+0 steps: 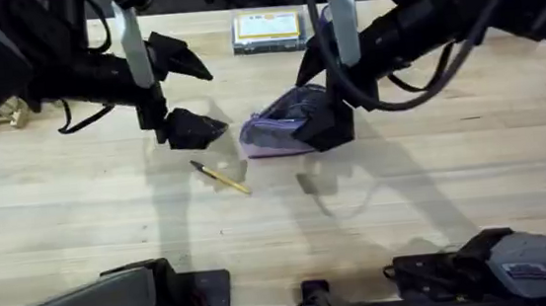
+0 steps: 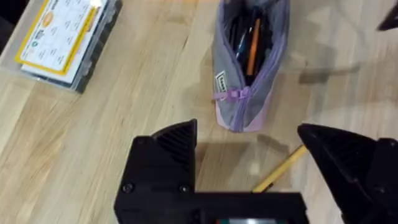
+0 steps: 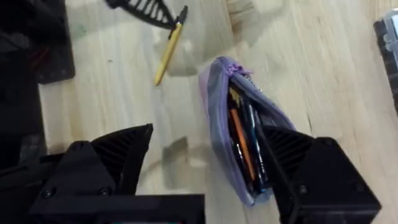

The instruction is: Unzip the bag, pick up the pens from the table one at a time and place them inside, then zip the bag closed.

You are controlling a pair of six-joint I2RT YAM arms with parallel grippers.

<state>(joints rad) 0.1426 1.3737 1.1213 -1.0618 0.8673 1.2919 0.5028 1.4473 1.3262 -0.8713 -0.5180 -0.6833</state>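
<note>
The left gripper (image 1: 189,99) hangs with its jaws spread wide and nothing between them, well above the table (image 1: 81,219), poised over the one loose yellow pen (image 1: 221,177). In the left wrist view the pen (image 2: 280,169) lies slantwise between the two black fingers (image 2: 171,149), not yet touched. The right gripper (image 1: 323,104) is also open; it hovers above the bag (image 1: 281,128), not touching or pinching the fabric.

The bag sits near the middle of the table, a little toward the far edge, already unzipped: the right wrist view shows its mouth (image 3: 242,137) gaping, with an orange pen and several dark ones inside, and the purple zipper pull (image 2: 233,94) parked at the end nearest the loose pen. A flat clear box with a yellow label (image 1: 267,30) lies by the far edge, well apart.

The risks I judge from here: the pen is thin and lies flat on wood, so the fingers closing slightly off its line could roll or flick it away. Carried to the bag, it could snag on the lip, since the opening is narrow and already crowded. If the right gripper lets the soft pouch sag, the mouth may collapse, and zipping later could catch a protruding pen tip.
</note>
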